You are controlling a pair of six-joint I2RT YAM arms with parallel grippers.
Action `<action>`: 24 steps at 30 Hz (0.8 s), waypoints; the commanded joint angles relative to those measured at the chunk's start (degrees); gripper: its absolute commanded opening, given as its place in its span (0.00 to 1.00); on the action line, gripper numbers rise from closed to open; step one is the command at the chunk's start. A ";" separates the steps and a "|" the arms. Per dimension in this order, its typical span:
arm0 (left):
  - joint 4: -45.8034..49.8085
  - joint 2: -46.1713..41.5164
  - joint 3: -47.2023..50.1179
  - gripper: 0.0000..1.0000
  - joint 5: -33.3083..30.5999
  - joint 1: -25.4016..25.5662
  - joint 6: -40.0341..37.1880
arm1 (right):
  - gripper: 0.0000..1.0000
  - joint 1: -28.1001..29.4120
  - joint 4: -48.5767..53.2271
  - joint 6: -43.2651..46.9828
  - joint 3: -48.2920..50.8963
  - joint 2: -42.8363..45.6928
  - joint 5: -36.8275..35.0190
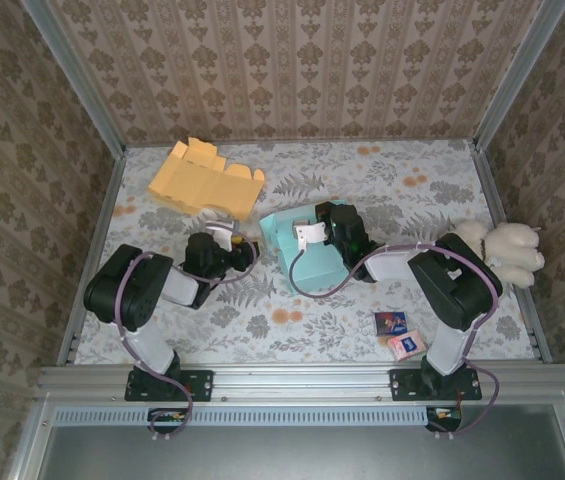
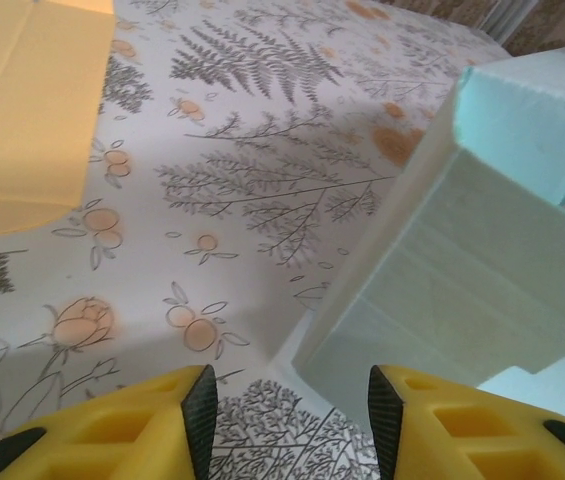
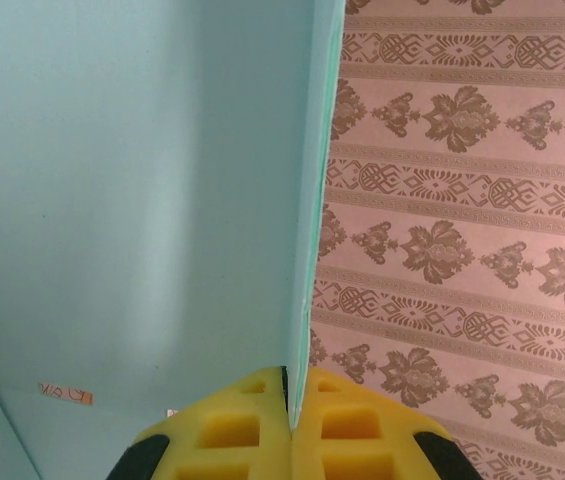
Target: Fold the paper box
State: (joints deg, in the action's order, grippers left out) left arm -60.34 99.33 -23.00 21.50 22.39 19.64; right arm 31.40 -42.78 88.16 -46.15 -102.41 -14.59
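Your right gripper (image 3: 289, 405) is pinching an upright wall of the teal paper box (image 1: 307, 265), with the thin panel edge clamped between the pads. Your left gripper (image 2: 287, 405) is spread with nothing between its fingers, just beside the box's left corner. The box sits mid-table (image 1: 412, 200) between the arms, and a flat orange cardboard blank (image 1: 202, 178) lies close by at its back left.

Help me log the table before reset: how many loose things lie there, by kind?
Paper boxes: 2 (orange box, teal box)
Plush toy: 1
Small packets: 2 (dark packet, pink packet)
Total: 5
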 commanded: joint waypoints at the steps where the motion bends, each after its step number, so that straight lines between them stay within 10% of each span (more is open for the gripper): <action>1: -4.86 1.43 -0.37 0.50 4.61 -0.53 -1.07 | 0.00 -0.28 0.23 0.52 0.67 -0.94 0.56; 24: -8.49 6.91 -3.85 0.57 9.88 -1.43 1.14 | 0.00 -0.31 2.57 0.17 0.13 -0.95 0.67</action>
State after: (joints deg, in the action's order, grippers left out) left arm -65.23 105.14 -26.02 28.75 21.28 19.75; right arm 31.40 -42.02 88.16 -46.15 -102.43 -14.59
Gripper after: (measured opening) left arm 0.572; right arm 0.051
